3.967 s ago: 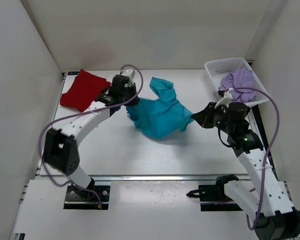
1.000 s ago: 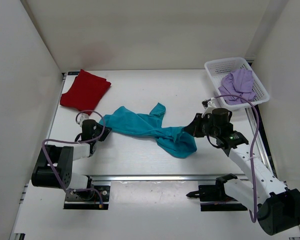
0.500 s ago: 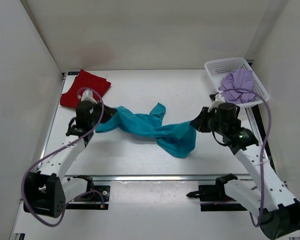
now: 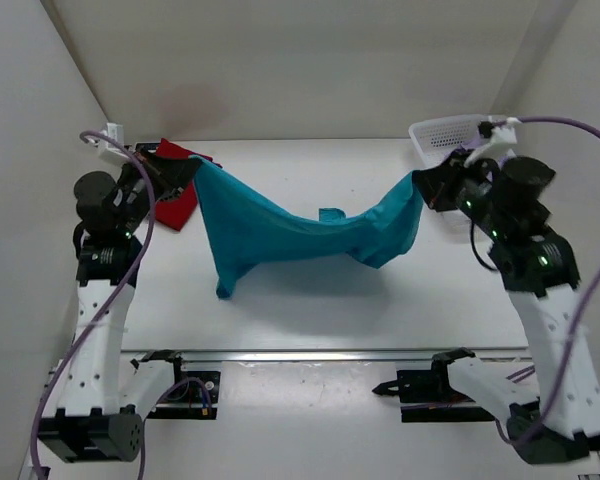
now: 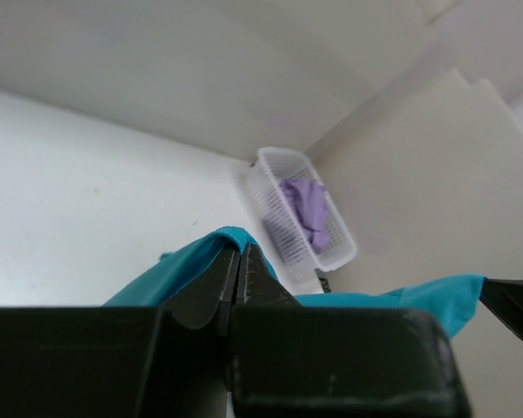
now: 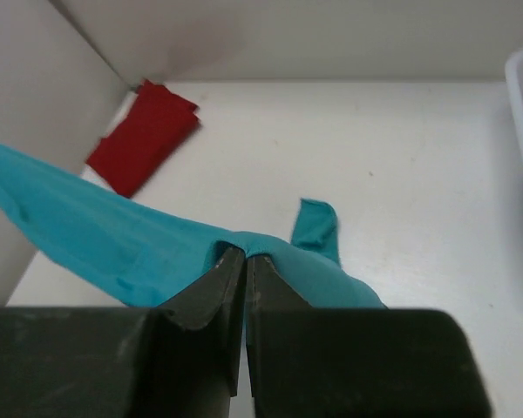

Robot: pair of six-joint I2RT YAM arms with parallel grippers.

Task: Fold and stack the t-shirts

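The white table [image 4: 310, 310] has white walls [image 4: 310, 70] behind and at both sides. Over it the teal t-shirt [image 4: 300, 235] hangs stretched, clamped by the left gripper [image 4: 188, 172] at 10 o'clock and the right gripper [image 4: 422, 188] at 2 o'clock. The left wrist view shows the lavender t-shirt [image 5: 307, 205] inside the basket [image 5: 275, 170]; the right wrist view shows the red t-shirt [image 6: 148, 131] whole, at 10 o'clock.

Quick count for anyone wondering: three shirts in total, so one teal shirt [image 4: 300, 235], one red shirt [image 6: 144, 135] and one purple shirt [image 5: 309, 209]. Only one white basket [image 5: 283, 235]. Two robot arms, a left arm [image 4: 100, 300] and a right arm [image 4: 550, 310]. One white table [image 4: 310, 315].
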